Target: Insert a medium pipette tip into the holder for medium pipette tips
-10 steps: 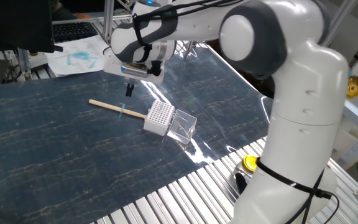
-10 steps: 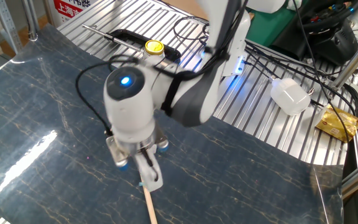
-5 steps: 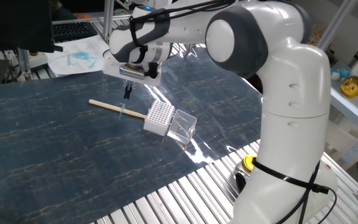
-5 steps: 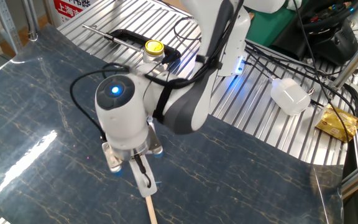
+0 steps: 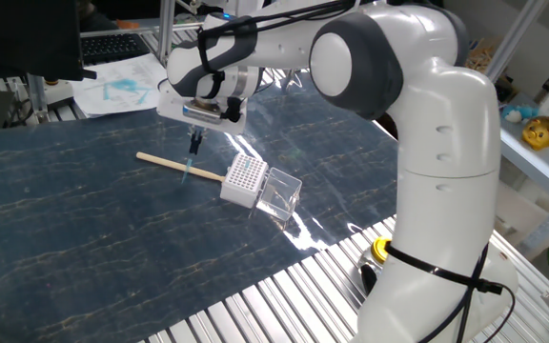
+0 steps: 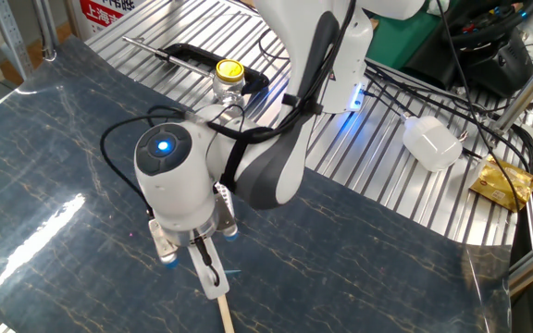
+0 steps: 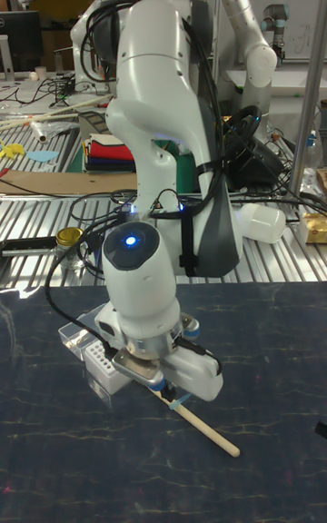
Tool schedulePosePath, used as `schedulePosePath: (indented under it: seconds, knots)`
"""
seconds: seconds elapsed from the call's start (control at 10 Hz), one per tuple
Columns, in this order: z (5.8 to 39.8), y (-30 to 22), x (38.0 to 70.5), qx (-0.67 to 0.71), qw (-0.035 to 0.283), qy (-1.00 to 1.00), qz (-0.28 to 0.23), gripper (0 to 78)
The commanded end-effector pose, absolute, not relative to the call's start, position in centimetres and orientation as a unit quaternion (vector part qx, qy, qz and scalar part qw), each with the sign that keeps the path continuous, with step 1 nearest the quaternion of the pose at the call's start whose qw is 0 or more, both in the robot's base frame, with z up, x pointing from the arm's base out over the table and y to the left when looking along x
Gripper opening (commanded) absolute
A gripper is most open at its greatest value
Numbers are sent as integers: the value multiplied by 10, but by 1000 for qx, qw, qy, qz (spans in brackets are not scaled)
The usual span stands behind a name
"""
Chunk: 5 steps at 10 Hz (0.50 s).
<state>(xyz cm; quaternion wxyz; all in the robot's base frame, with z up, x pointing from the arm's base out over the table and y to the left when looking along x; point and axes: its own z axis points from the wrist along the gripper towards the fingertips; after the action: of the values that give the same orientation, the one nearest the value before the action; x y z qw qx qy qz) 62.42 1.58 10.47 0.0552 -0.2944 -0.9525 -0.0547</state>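
- My arm: glossy white shells with grey joints; since a second ago it has swung further over the mat, and the wrist now sits lower and nearer the stick.
- Mat: dark blue with a marbled pattern, shiny where light hits, lying on ribbed metal table slats.
- Holder: small white box with a grid of tiny holes on top and a clear hinged lid flopped open beside it. Unmoved.
- Stick: long, thin, tan wood, flat on the mat, one end touching the holder. Unmoved.
- My gripper: dark fingers pointing down, just above the stick; jaws look nearly together, can't tell if fully closed.
- Tip: tiny pale blue translucent taper, lying across the stick directly under my fingers, not in the holder.
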Motion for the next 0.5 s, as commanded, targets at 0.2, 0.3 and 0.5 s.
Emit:
schedulePosePath:
  seconds: [0.2,0.3,0.5]
  knots:
    - [93,14,629,-302,74,-948,-72,0]
    - [93,14,629,-305,87,-945,-78,0]
    - [92,14,630,-310,95,-943,-82,0]
